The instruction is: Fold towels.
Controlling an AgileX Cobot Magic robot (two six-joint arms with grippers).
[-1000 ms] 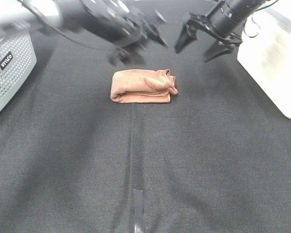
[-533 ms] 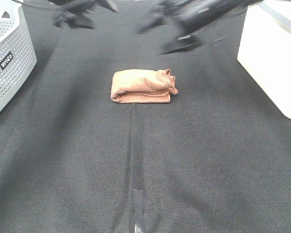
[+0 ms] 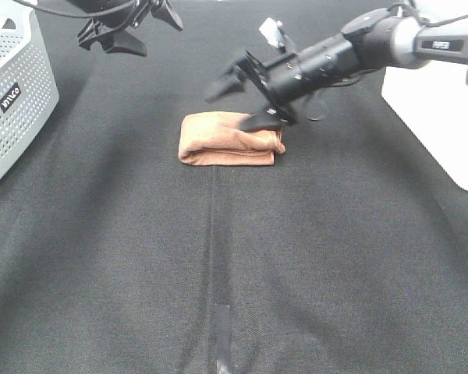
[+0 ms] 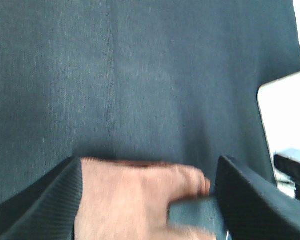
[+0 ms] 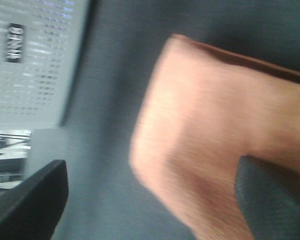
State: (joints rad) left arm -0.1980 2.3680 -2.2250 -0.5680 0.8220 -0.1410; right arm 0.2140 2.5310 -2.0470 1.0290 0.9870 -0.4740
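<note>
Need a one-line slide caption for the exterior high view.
Right gripper open over the folded brown towel on black cloth; left gripper open near the grey basket.

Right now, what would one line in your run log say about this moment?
towel: folded bundle on black cloth | right hand: open, over the towel's right end, one finger at it | left hand: open, far left, holding nothing | basket: left edge

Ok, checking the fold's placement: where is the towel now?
In the exterior high view the folded towel lies mid-table on the black cloth, its right end under the open right hand.
</note>
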